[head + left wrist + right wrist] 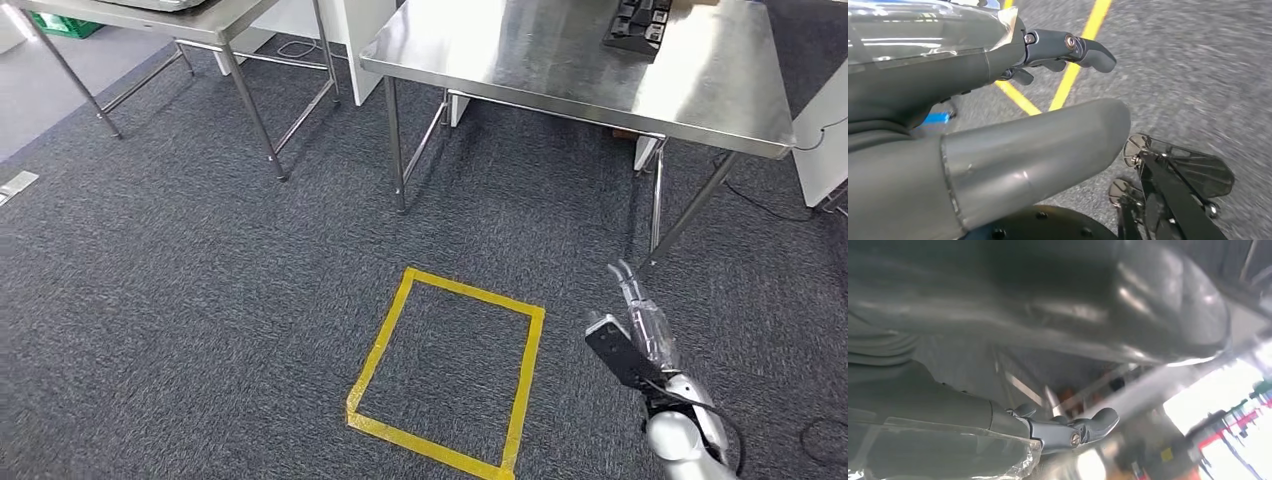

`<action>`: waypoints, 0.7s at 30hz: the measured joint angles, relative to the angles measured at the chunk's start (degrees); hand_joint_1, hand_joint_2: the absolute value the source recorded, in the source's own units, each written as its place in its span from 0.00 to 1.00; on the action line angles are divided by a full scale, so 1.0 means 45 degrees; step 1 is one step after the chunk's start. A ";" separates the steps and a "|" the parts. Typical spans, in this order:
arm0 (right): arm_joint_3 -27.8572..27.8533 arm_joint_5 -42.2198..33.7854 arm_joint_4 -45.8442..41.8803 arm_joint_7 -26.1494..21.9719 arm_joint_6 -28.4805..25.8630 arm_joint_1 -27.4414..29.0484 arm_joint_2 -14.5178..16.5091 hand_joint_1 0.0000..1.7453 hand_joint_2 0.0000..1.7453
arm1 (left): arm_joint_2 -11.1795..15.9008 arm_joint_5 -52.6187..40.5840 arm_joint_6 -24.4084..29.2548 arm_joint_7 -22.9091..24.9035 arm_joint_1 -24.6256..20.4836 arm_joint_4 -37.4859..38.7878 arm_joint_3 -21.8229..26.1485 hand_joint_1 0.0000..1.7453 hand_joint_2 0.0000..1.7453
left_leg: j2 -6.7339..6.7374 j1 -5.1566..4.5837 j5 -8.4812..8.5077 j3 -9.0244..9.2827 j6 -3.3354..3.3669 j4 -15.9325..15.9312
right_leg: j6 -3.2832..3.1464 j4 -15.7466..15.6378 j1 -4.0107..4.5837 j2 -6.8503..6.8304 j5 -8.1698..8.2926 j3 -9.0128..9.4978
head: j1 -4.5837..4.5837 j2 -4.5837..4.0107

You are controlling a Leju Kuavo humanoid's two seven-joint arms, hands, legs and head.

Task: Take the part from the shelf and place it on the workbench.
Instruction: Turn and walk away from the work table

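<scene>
- Head view looks down on grey carpet (180, 290) with a square of yellow tape (450, 375) laid on it; the steel workbench (560, 60) stands beyond the square, its near edge running across the upper part of the frame.
- A dark, ribbed part (637, 22) lies on the workbench near its far right corner (cut off by the frame edge, so its full shape cannot be told); nothing holds it.
- A second steel table (150, 15) stands to the left of the workbench, well apart from it; a green crate (65, 25) sits on the floor behind that table's legs.
- The right hand (640, 320) hangs low beside the tape square, on its right side, fingers stretched out toward the workbench legs and apart, with nothing in them; a clear film wraps the back of the hand.
- Right wrist view is blurred; the thick thumb (1168, 305) and the darker fingers (1083, 427) stand apart with empty space between them.
- Left wrist view shows the left hand (998, 115) over the carpet; the thumb (1038, 150) and the dark fingers (1073, 50) are spread, holding nothing; yellow tape lines (1068, 75) cross the floor beyond the fingers.
</scene>
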 joint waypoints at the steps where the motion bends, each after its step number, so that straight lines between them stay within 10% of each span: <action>1: 0.0028 -0.0140 0.0522 -0.0175 -0.0279 0.0072 0.0259 0.00 0.00 | -0.0006 0.0017 0.0032 0.0090 0.0010 0.0000 -0.0004 0.00 0.00 | 0.0043 0.0019 0.0143 0.0229 -0.0007 -0.0188 | 0.0014 0.0003 0.0005 -0.0153 0.0010 -0.0016 | -0.0002 0.0000; 5: -0.0173 -0.0414 0.4406 -0.1152 -0.2605 -0.0215 0.1321 0.00 0.00 | -0.0018 -0.0135 0.0128 0.0588 -0.0045 -0.0002 -0.0165 0.00 0.00 | 0.0780 -0.0080 0.1151 0.2199 0.0245 -0.3242 | 0.0103 0.0019 0.0107 -0.0688 0.0001 0.0024 | -0.0003 0.0000; 8: -0.0492 -0.0485 0.7797 -0.1249 -0.4085 -0.0502 0.1880 0.00 0.00 | -0.0044 -0.0284 0.0115 0.0905 -0.0062 -0.0005 -0.0368 0.00 0.00 | 0.0630 -0.0176 0.1215 0.2294 0.0494 -0.3641 | 0.0310 0.0006 0.0177 -0.1043 -0.0009 0.0059 | 0.0051 0.0000; 11: -0.0639 -0.0240 1.0174 0.0403 -0.4326 -0.0587 0.2233 0.00 0.00 | -0.0040 -0.0419 0.0039 0.1056 -0.0061 -0.0005 -0.0575 0.00 0.00 | 0.0268 -0.0092 0.1421 0.2246 0.0776 -0.3795 | 0.0409 0.0814 0.0105 -0.0206 -0.0527 -0.0328 | 0.0097 0.0000; 14: -0.0702 -0.0034 1.1852 0.2165 -0.4501 -0.0199 0.2428 0.00 0.00 | -0.0017 -0.0513 -0.0083 0.1082 -0.0092 -0.0005 -0.0739 0.00 0.00 | -0.0279 -0.0085 0.1540 0.2096 0.0901 -0.3797 | 0.0298 0.3390 0.0053 0.0560 -0.1648 -0.1486 | 0.0184 0.0000; 17: -0.0754 0.0027 1.2818 0.2439 -0.4602 0.0051 0.2602 0.00 0.00 | -0.0002 -0.0525 -0.0118 0.1104 -0.0006 -0.0005 -0.0866 0.00 0.00 | -0.0770 -0.0090 0.1604 0.2035 0.0849 -0.3763 | 0.0521 0.3233 0.0017 0.0660 -0.1384 -0.1419 | 0.0209 0.0000; 20: -0.0760 0.0092 1.3349 0.2604 -0.4606 -0.0012 0.2694 0.00 0.00 | 0.0005 -0.0527 -0.0119 0.1110 -0.0035 -0.0005 -0.0897 0.00 0.75 | -0.1145 -0.0133 0.1617 0.1968 0.0708 -0.3622 | 0.0659 0.0605 -0.0062 0.1224 -0.0400 -0.0169 | 0.0220 0.0000; 21: -0.0755 0.0201 1.3493 0.2871 -0.4577 -0.0036 0.2719 0.00 0.00 | 0.0006 -0.0537 -0.0124 0.1110 -0.0047 -0.0005 -0.0916 0.00 0.75 | -0.1246 -0.0145 0.1626 0.1923 0.0633 -0.3583 | 0.0594 0.0234 -0.0051 0.1352 -0.0278 -0.0012 | 0.0207 0.0000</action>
